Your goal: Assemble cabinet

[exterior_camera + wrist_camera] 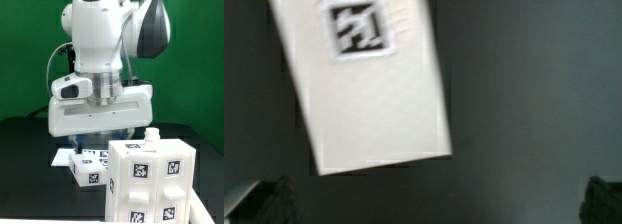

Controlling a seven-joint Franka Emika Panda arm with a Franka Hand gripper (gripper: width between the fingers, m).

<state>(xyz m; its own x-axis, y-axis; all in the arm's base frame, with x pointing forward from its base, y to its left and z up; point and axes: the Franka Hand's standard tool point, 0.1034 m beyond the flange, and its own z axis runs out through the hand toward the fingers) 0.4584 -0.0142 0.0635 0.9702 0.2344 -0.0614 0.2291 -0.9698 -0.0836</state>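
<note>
We see large white box-shaped plastic cabinet (150, 185) upright on black worktop (20, 170), at exterior view's lower right. Square black-and-white tags (140, 172) on its faces, small white knob (150, 134) on top. Tag patterns blocky; we cannot read them. Claw (429, 198) spread wide, grasping nothing, above flat white tagged panel (381, 95).

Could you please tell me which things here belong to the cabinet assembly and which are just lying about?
Job: cabinet; its knob; flat white tagged panel, likely a loose part; open pincer.
Just there: black table; green backdrop.
</note>
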